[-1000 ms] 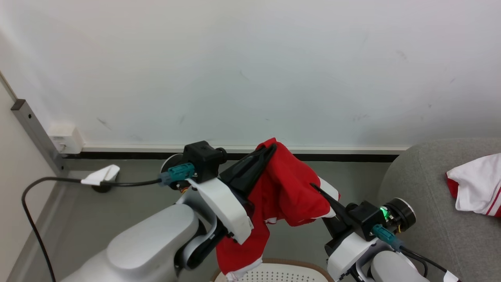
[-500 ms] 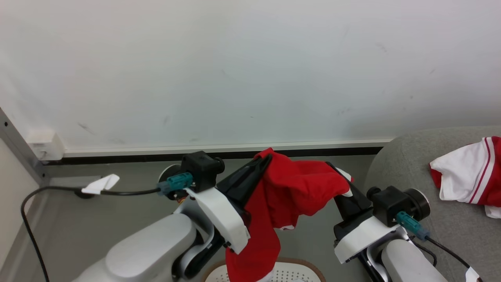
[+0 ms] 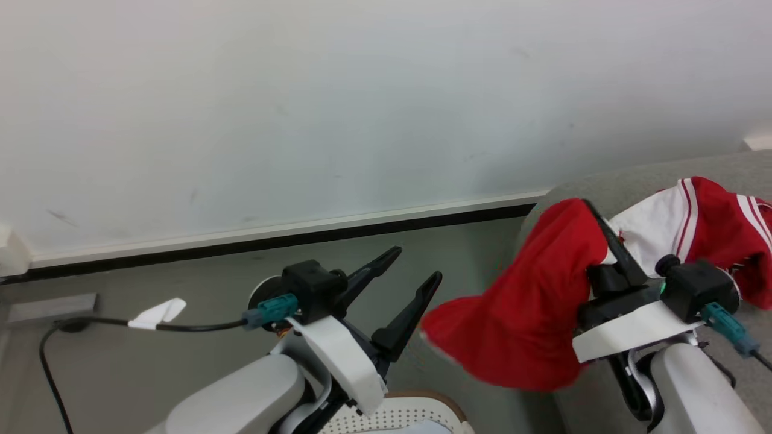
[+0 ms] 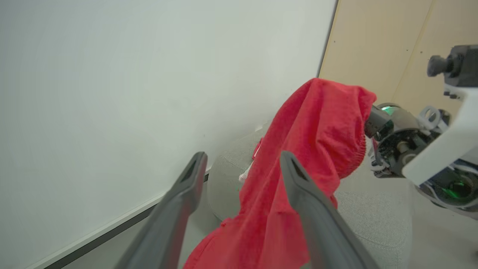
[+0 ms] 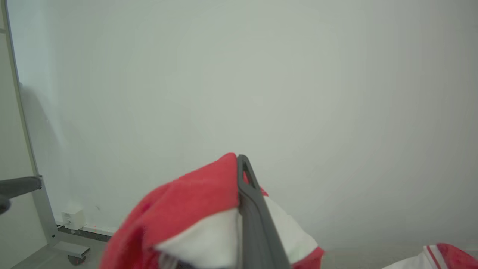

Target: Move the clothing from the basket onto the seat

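Note:
My right gripper [image 3: 594, 226] is shut on the plain red clothing [image 3: 525, 325], which hangs from it beside the rounded edge of the grey seat [image 3: 639, 181]. In the right wrist view the red cloth [image 5: 186, 201] wraps my right gripper [image 5: 237, 164], and one dark finger [image 5: 248, 194] shows. A red and white striped garment [image 3: 693, 223] lies on the seat behind it. My left gripper [image 3: 415, 264] stands open with nothing in it, left of the hanging cloth [image 4: 317, 123]. The basket's tan rim [image 3: 449, 405] peeks in at the bottom edge.
A white wall with a black baseboard [image 3: 271, 241] runs behind everything. A black cable [image 3: 199, 327] with a white tag trails over the grey floor at the left. A metal frame leg [image 5: 44, 220] and a wall socket [image 5: 73, 218] stand to the far left.
My left gripper has opened and let go of the red clothing. My right gripper has carried it rightward to the seat's edge. The camera has swung to the right.

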`<state>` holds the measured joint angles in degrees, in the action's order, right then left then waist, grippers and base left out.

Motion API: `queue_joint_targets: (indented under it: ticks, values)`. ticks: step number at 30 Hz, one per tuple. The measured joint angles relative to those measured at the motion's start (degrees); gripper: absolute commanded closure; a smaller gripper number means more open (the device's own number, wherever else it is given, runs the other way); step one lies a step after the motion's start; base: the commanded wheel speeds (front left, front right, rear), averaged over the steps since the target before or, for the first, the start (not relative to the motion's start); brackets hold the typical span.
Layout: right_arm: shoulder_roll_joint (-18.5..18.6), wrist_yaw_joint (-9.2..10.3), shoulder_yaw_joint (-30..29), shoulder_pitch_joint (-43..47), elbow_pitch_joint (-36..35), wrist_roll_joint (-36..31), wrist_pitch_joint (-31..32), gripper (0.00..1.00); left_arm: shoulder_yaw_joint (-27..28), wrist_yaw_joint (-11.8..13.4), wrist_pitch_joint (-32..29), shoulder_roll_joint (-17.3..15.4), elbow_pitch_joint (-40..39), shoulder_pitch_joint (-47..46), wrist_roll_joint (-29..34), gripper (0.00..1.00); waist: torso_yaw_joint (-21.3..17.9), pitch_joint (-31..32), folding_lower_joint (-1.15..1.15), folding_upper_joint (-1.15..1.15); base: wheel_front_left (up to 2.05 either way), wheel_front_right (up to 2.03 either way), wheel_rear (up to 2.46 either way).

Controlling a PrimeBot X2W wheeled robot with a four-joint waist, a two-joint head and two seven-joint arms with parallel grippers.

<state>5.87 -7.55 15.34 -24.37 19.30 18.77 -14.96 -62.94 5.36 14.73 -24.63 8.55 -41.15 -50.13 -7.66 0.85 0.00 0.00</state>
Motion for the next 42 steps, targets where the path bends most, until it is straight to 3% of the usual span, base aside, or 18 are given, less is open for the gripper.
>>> queue_joint_targets:
  ticks: [10,25,38,42]
  values:
    - [1.8,0.0,-4.61,2.4,-4.61,-1.21,0.3,1.0,3.66,-0.37,0.33,-0.26,-1.93,2.61,4.3,0.0,-7.17,-1.55,0.0,0.0,0.0,0.0,0.0]
    - [0.59,0.0,-7.16,7.33,-11.52,-2.12,2.38,1.0,8.9,-1.88,0.34,0.76,-3.23,5.84,11.35,0.0,-17.17,-4.63,0.0,0.0,0.0,0.0,0.0]
    - [-0.36,0.0,-8.56,6.5,-13.04,-2.68,2.64,1.0,11.73,-4.31,0.34,1.77,-3.16,7.12,14.33,0.0,-18.46,-7.3,0.0,0.0,0.0,0.0,0.0]
    - [1.03,0.0,-9.0,3.78,-13.55,-3.09,3.83,1.0,11.9,-4.87,0.34,1.86,-2.99,7.15,14.67,0.0,-17.93,-8.05,0.0,0.0,0.0,0.0,0.0]
